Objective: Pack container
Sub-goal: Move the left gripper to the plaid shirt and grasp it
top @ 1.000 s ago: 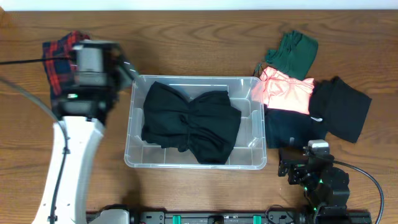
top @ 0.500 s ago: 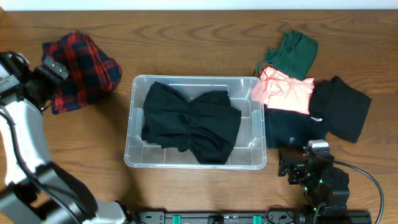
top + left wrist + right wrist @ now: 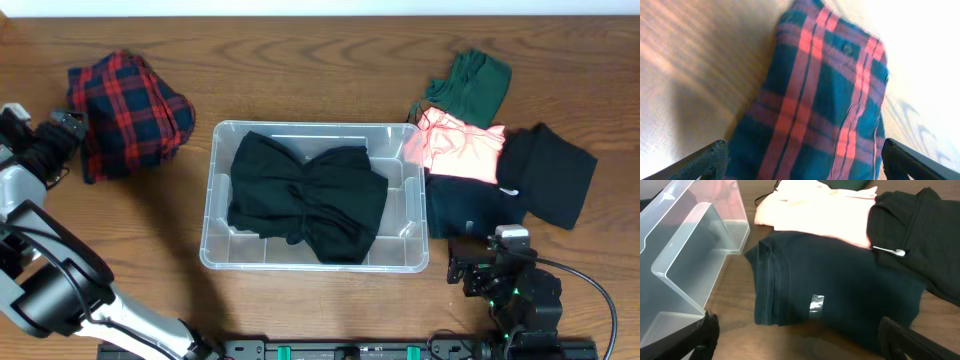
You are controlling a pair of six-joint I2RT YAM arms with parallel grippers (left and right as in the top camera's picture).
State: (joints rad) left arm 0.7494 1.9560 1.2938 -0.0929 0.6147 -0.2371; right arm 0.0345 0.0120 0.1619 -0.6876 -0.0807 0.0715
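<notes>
Table [image 3: 300,60]: brown wood grain, carrying everything else.
Container [image 3: 310,125]: clear plastic bin with rounded corners, in the middle of the table with its long side running left to right. The right wrist view shows its near corner [image 3: 685,255] just beside the navy garment.
Black garment in the bin [image 3: 305,195]: bunched and creased, covering most of the floor. A strip of bare bottom shows along the right wall.
Plaid garment [image 3: 128,112]: red and dark blue checks, in a loose heap at the far left, a small gap away from the bin. It fills the left wrist view [image 3: 815,115], where a button shows near its top.
Black garment at right [image 3: 550,175]: folded, at the right edge of the pile, overlapping the navy one [image 3: 920,225].
Navy garment [image 3: 465,210]: folded flat, just right of the bin, with a small shiny tag on it [image 3: 835,300].
Pink garment [image 3: 460,148]: lies behind the navy one and touches the bin's far right corner [image 3: 815,210].
Green garment [image 3: 470,85]: crumpled, farthest back of the right-hand pile.
Left gripper [image 3: 50,145]: at the table's left edge, just beside the plaid garment. Its jaws stand wide apart and grip nothing [image 3: 802,155].
Right gripper [image 3: 490,265]: near the bin's front right corner, at the navy garment's front edge. Its jaws are spread wide and empty [image 3: 797,335].
</notes>
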